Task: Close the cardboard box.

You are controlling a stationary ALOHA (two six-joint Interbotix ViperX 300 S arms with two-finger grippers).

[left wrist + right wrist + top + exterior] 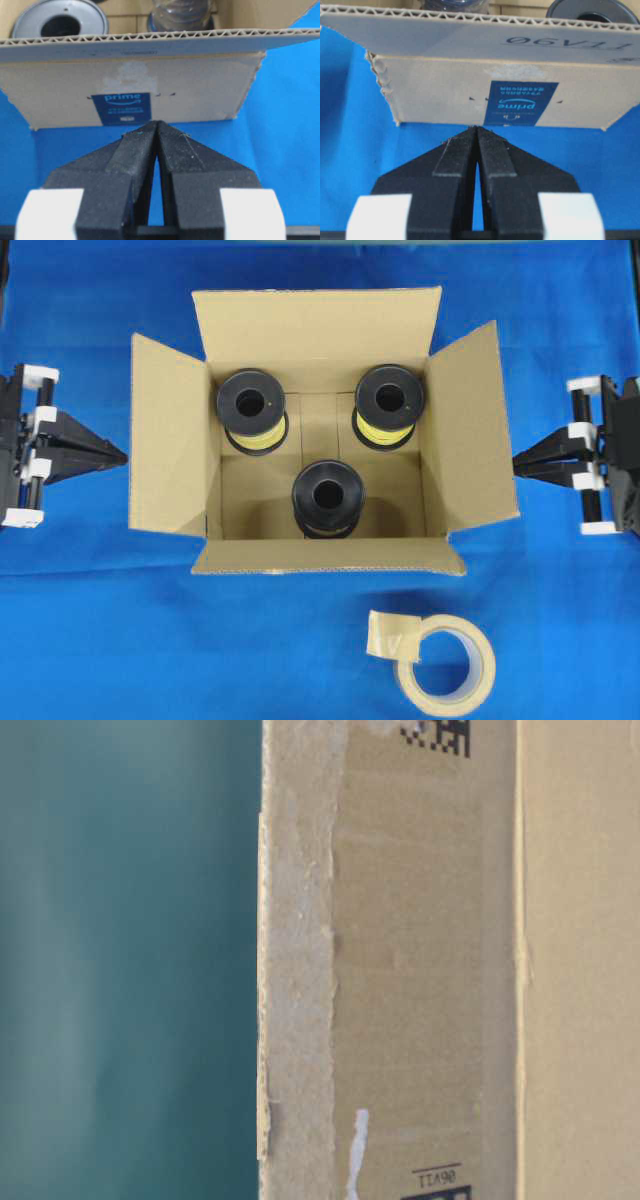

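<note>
The cardboard box [462, 430] stands in the middle of the blue cloth with all four flaps open and spread outward. Three black spools [327, 498], only the back two with yellow thread, stand inside it. My left gripper [122, 452] is shut and empty, just left of the box's left flap [168, 435]. In the left wrist view its tips [156, 124] point at the box wall [200, 95] with a blue prime label. My right gripper [518, 462] is slightly open and empty, just right of the right flap. In the right wrist view its tips [477, 129] face the box wall [435, 95].
A beige tape roll [447, 665] with a loose end lies on the cloth in front of the box. The table-level view is filled by the box's side [420, 970] at close range, with a teal background at its left.
</note>
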